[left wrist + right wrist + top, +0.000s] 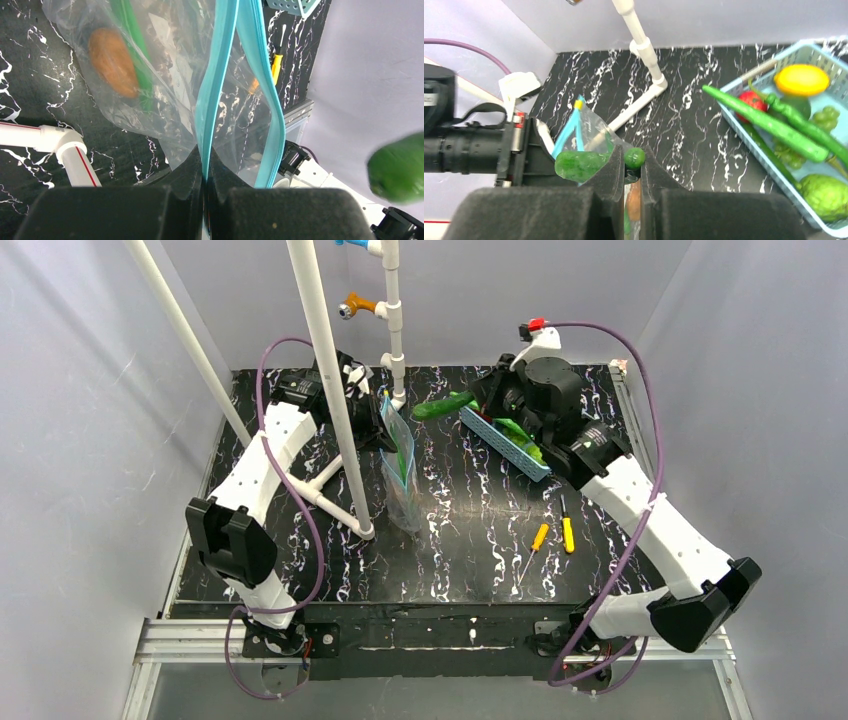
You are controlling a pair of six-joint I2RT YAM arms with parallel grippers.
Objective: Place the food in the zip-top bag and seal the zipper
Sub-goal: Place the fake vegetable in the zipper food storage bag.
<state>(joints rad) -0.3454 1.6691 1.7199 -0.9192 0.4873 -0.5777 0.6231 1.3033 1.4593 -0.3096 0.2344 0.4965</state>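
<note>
Black marbled table [470,530], grey walls. Left gripper [205,167] is clamped tight on the zipper [216,85] and holds the zip-top bag [403,485] up, mouth gaping. Inside the bag: brown-orange fruit [114,61], green pod [131,30]. Right gripper [633,162] pinches a green cucumber [579,165] near the bag mouth. Blue basket [500,444] holds yellow fruit [801,80], red piece [751,99], more pods. Screwdrivers [540,537] lie on the table.
</note>
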